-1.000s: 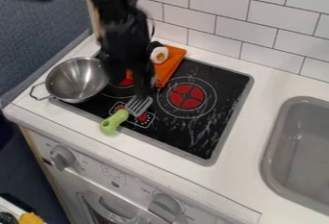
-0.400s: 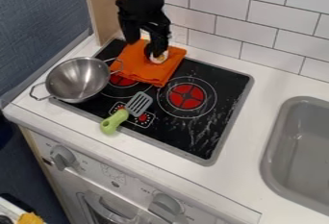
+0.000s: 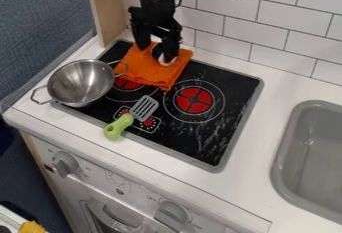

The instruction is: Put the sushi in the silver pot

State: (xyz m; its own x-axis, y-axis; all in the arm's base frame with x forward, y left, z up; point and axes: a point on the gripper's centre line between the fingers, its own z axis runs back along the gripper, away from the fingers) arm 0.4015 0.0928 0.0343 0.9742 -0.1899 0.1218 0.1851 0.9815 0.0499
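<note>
With jaws spread apart over the back of the cooktop [image 3: 230,94], poised around the sushi [image 3: 157,52], seemingly without any hold on it yet. Down on the orange cloth [image 3: 147,72], outside the silver pot [image 3: 79,83]. Likely to pinch fabric too on closing, because of such soft, rumpled folds underneath. If closed off-centre, liable to shove or roll the sushi aside instead of gripping it. With cloth caught as well, could drag it against the wire handle [image 3: 125,67] just beside it, perhaps shifting or tipping the pot.
</note>
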